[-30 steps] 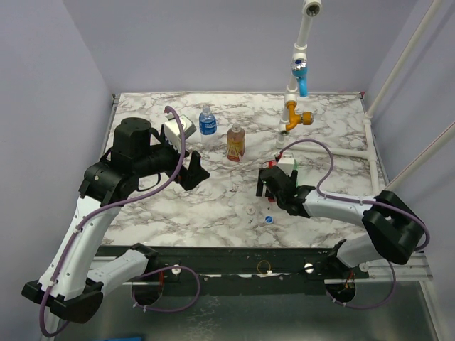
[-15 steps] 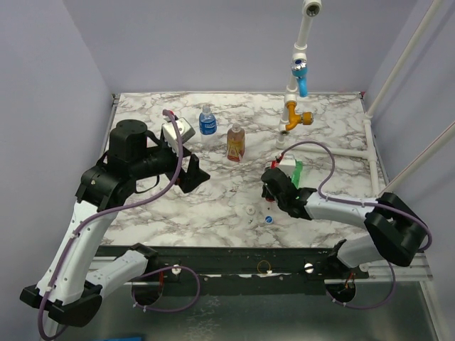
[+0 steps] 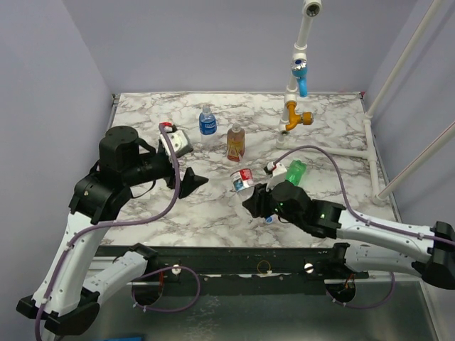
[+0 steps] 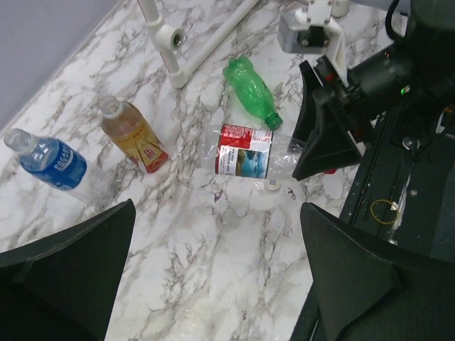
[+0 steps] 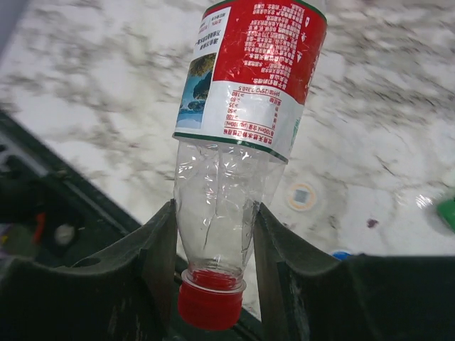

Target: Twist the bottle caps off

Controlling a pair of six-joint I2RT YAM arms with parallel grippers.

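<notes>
Right tool (image 5: 215, 227) has swung to lower centre of the top view, clamped on the neck of the red-label bottle (image 5: 249, 78), which is tilted over the desk (image 3: 213, 213), red cap (image 5: 211, 305) on. Left tool (image 4: 217, 213) fully released, mid-left.

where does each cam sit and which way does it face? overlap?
Top external: above and behind the bases, looking down on the table; both arms, left gripper and right gripper show.
Left wrist: on the left arm, facing down toward the right arm; its open jaws frame the bottom.
Right wrist: looks along its jaws, closed on the neck of the red-label bottle.
Shared: all three show that bottle.
</notes>
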